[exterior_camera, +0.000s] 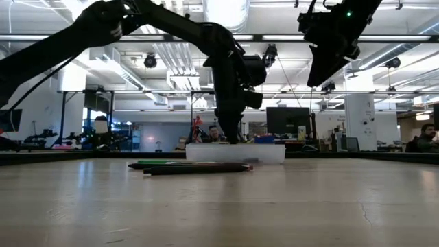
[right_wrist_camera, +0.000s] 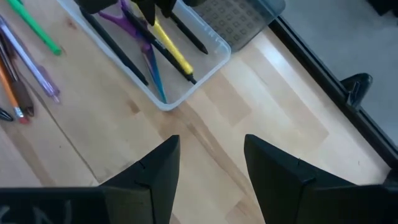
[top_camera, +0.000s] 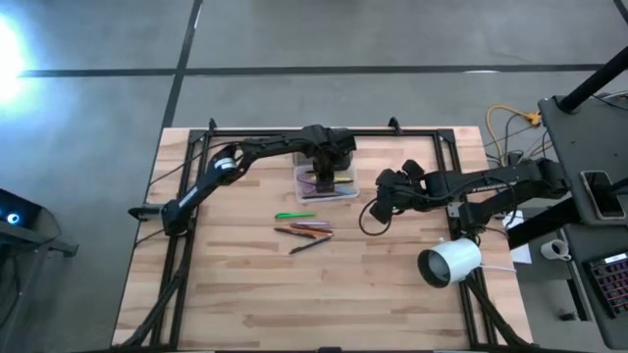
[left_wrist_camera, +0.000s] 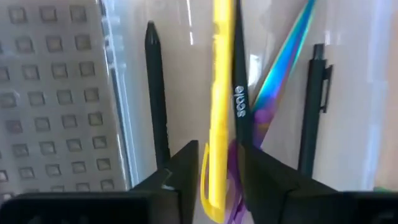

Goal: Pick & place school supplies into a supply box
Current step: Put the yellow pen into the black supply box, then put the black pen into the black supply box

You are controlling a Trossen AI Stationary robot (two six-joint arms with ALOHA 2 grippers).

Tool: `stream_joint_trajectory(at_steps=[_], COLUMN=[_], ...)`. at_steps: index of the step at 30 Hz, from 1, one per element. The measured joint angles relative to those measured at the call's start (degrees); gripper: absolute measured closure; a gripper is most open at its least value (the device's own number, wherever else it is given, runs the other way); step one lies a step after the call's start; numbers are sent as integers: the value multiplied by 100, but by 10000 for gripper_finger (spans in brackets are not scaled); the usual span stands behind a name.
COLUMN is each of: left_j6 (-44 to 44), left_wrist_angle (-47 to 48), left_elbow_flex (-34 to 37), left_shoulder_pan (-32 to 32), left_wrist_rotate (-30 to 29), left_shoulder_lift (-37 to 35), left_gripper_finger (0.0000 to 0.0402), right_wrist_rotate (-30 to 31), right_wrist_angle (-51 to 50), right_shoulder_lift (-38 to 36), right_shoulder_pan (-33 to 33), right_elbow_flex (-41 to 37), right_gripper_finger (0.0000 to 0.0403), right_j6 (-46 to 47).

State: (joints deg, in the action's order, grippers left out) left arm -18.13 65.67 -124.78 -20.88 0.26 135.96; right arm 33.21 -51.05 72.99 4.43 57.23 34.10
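- Progress: roughly half done by your count — the supply box [top_camera: 327, 183] sits near the bench's far edge at mid-width, lid open, already holding a yellow pen [right_wrist_camera: 169, 48], the purple-handled scissors [right_wrist_camera: 138, 36] and about three black pens [left_wrist_camera: 157, 99].
- Left gripper [left_wrist_camera: 217, 171] is down inside the box, fingers spread around the yellow pen, not visibly squeezing; you'd judge it a drop-off.
- Left to do: a green marker [top_camera: 293, 215], orange pencil [right_wrist_camera: 9, 87], a dark pen [top_camera: 309, 244] and a few more lie loose mid-bench, just beside the box.
- Right gripper [right_wrist_camera: 208, 165] hovers over bare wood right of the box, jaws apart, empty.
- White cylinder [top_camera: 450, 262] near the right edge is not your target.
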Motion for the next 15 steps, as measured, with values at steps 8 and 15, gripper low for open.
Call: stream_joint_trajectory(at_steps=[8, 15], left_j6=[217, 740], left_wrist_angle=[314, 31], left_elbow_flex=[18, 1170], left_shoulder_pan=[138, 716], left_wrist_rotate=[-66, -40], left_shoulder_lift=[-485, -1925], left_gripper_finger=[244, 243], right_wrist_rotate=[-339, -1785], right_wrist_angle=[143, 1493], right_shoulder_lift=[-11, 0], right_shoulder_pan=[316, 444], right_elbow_flex=[7, -330], right_gripper_finger=[232, 232], right_j6=[-274, -1534])
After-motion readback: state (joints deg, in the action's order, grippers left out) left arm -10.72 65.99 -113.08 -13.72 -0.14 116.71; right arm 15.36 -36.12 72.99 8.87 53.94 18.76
